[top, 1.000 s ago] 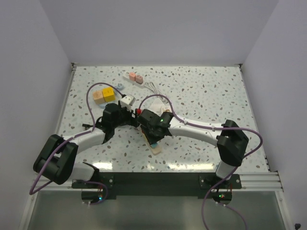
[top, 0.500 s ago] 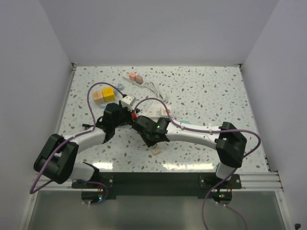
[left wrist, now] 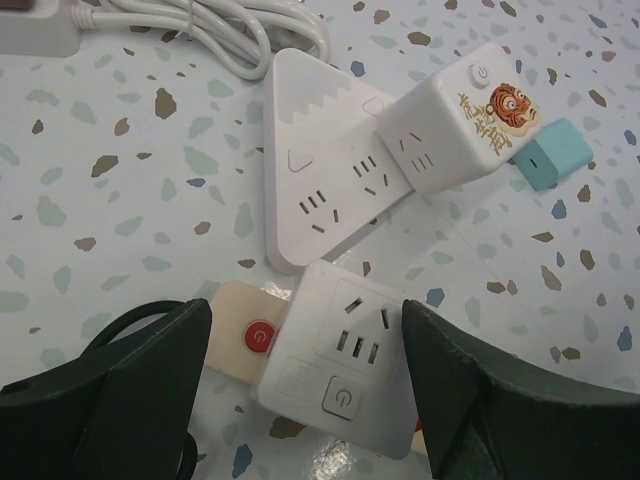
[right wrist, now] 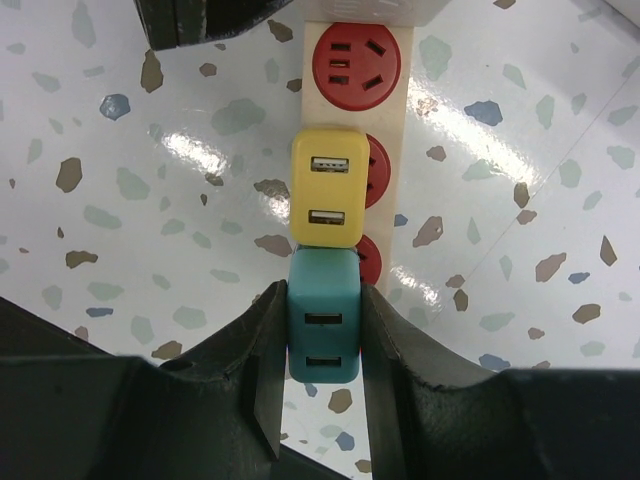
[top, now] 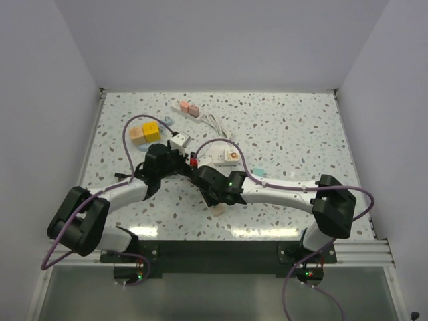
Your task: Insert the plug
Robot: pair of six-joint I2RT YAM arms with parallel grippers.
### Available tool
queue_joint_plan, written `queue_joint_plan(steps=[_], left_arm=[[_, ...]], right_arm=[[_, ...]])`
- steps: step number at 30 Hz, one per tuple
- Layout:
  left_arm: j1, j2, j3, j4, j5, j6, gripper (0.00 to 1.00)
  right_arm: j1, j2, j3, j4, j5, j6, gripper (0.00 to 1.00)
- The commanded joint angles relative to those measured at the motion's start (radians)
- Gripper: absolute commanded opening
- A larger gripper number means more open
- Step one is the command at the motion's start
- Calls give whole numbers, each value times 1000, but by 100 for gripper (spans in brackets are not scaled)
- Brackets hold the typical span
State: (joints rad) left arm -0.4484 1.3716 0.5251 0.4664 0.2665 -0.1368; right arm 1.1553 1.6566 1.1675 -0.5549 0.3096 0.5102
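Observation:
My right gripper (right wrist: 323, 330) is shut on a teal USB plug (right wrist: 323, 318), one finger on each side. The plug sits over the near end of a cream power strip (right wrist: 400, 150) with red sockets, touching a yellow plug (right wrist: 326, 187) that stands in the middle socket. The far red socket (right wrist: 356, 64) is empty. My left gripper (left wrist: 300, 400) is open and straddles a white square adapter (left wrist: 345, 350) at the strip's red-button end (left wrist: 258, 335). In the top view both grippers, left (top: 179, 160) and right (top: 212, 190), meet over the strip (top: 218, 210).
A white triangular power strip (left wrist: 320, 180), a white cube adapter with a tiger sticker (left wrist: 460, 115), a small teal block (left wrist: 553, 155) and a coiled white cable (left wrist: 220, 30) lie just beyond. Orange and yellow cubes (top: 146, 132) and a strip with pink plugs (top: 187, 108) lie farther back.
My right wrist has shifted a little toward the near end of the strip and its elbow has swung right. The left arm has barely moved.

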Motion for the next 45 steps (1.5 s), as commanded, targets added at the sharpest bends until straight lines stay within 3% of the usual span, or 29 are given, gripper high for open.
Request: queue_joint_plan(steps=[1,23,33,45], left_arm=[[-6,12,35,2,13,20,82],[-6,9,35,-3,17,23,81],[-6,7,33,0,25,23,81],[-6,9,30,5,37,22,81]], right_arm=[[23,55,-89,-88,-35,54,0],[61,45,-223,-48,-32,79,0],[86,115,-226,-34,-30,56,0],[109,69,-339,-2,-41,154,0]])
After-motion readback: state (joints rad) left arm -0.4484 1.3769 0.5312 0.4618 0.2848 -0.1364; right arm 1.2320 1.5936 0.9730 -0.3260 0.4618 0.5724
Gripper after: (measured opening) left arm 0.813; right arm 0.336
